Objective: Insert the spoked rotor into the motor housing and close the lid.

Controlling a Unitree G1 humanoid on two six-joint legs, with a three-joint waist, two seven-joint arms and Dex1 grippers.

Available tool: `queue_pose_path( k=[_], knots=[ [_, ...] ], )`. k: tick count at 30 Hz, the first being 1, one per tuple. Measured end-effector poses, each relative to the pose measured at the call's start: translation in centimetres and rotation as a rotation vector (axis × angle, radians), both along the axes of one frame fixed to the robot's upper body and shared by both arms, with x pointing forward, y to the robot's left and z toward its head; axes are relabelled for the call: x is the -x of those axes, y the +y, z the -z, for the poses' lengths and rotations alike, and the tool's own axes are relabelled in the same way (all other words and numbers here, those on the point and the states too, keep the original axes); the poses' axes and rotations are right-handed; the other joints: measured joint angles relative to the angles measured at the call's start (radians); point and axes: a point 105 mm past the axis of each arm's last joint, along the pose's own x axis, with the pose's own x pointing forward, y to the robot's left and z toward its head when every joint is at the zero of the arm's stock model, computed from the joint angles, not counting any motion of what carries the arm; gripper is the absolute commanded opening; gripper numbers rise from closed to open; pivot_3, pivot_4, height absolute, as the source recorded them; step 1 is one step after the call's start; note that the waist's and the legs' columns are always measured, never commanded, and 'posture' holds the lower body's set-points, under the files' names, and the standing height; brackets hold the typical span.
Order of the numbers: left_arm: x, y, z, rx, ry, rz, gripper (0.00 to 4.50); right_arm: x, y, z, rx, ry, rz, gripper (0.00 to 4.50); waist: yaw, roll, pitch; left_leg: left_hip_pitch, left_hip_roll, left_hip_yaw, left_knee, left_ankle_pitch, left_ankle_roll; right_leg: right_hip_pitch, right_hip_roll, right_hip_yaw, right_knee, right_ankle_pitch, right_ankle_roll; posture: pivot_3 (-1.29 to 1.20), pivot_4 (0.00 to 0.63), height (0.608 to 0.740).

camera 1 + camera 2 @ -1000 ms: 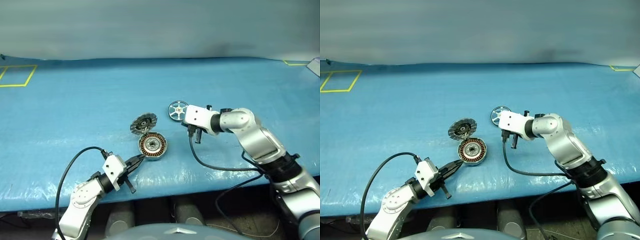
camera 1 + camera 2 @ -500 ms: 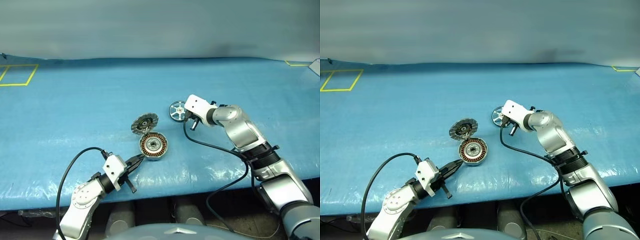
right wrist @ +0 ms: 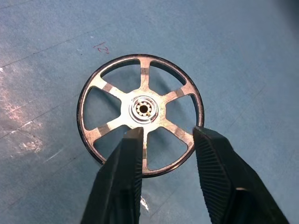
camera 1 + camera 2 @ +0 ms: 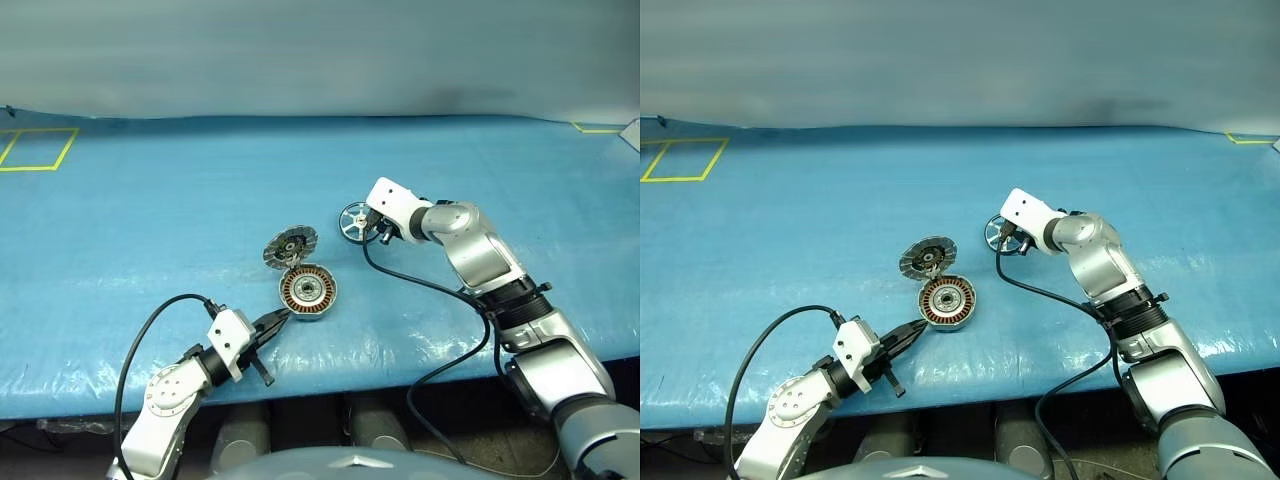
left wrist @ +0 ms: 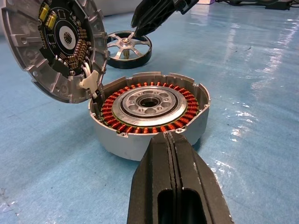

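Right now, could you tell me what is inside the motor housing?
The motor housing holds a ring of copper windings around a silver central hub. The spoked rotor is not in it. Its floor beneath the windings is covered.

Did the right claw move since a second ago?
Yes. The right claw slid toward the wheel lying on the blue table, and now hovers open over it.

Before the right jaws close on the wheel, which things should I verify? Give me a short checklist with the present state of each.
1. Right gripper open over the spoked wheel: ok.
2. Wheel lies flat on the blue table, apart from the motor cup: ok.
3. Lid stands open, windings and hub uncovered: ok.
4. Left gripper shut, right by the cup's wall: ok.
5. Left gripper touching the cup: cannot tell.
6. Fingers touching a spoke or the rim: cannot tell.
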Motion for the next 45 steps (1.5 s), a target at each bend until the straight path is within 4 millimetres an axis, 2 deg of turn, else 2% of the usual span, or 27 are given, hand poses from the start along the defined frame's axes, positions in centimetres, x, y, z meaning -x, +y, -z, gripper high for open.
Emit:
queue_pose_path(
  k=[9,17,20,21,34,43,45],
  knots=[
    [-0.1,-0.1,0.0,0.0,0.006,-0.002,0.0,-0.7,0.9,-1.3,-0.003,-0.009,-0.026,1.91,-0.001,0.0,0.0,0.0,0.0,0.0,0.0,0.0,0.0,0.0,0.0,0.0,0.0,0.0,0.0,0.0,0.15,0.74],
    [-0.1,-0.3,0.0,0.007,0.007,-0.004,0.0,-0.9,2.3,-0.1,-0.023,0.042,-0.041,1.91,0.0,0.0,0.0,0.0,0.0,0.0,0.0,0.0,0.0,0.0,0.0,0.0,0.0,0.0,0.0,0.0,0.15,0.74],
    [-0.1,-0.3,0.0,0.008,0.008,-0.007,0.0,-0.9,2.5,-0.1,-0.026,0.038,-0.04,2.42,0.0,0.001,0.0,0.0,0.0,0.0,0.0,0.0,0.0,0.0,0.0,0.0,0.0,0.0,0.0,0.0,0.15,0.74],
    [-0.1,-0.3,0.0,0.009,0.008,-0.007,0.0,-1.0,2.4,-0.1,-0.022,0.03,-0.034,2.74,0.0,0.001,0.0,0.0,0.0,0.0,0.0,0.0,0.0,0.0,0.0,0.0,0.0,0.0,0.0,0.0,0.15,0.74],
    [0.0,-0.3,0.0,0.01,0.007,-0.004,0.0,-0.9,1.8,0.7,-0.005,0.041,-0.005,2.74,-0.001,0.001,0.0,0.0,0.0,0.0,0.0,0.0,0.0,0.0,0.0,0.0,0.0,0.0,0.0,0.0,0.15,0.74],
    [0.0,-0.2,0.2,0.005,0.002,-0.006,0.0,-1.1,1.6,2.2,-0.013,0.085,0.021,2.74,-0.001,0.001,0.0,0.0,0.0,0.0,0.0,0.0,0.0,0.0,0.0,0.0,0.0,0.0,0.0,0.0,0.15,0.74],
    [0.0,-0.2,0.3,0.005,0.001,-0.008,0.0,-1.2,1.6,2.3,-0.02,0.086,0.026,2.35,-0.002,0.001,0.0,0.0,0.0,0.0,0.0,0.0,0.0,0.0,0.0,0.0,0.0,0.0,0.0,0.0,0.15,0.74]
  ],
)
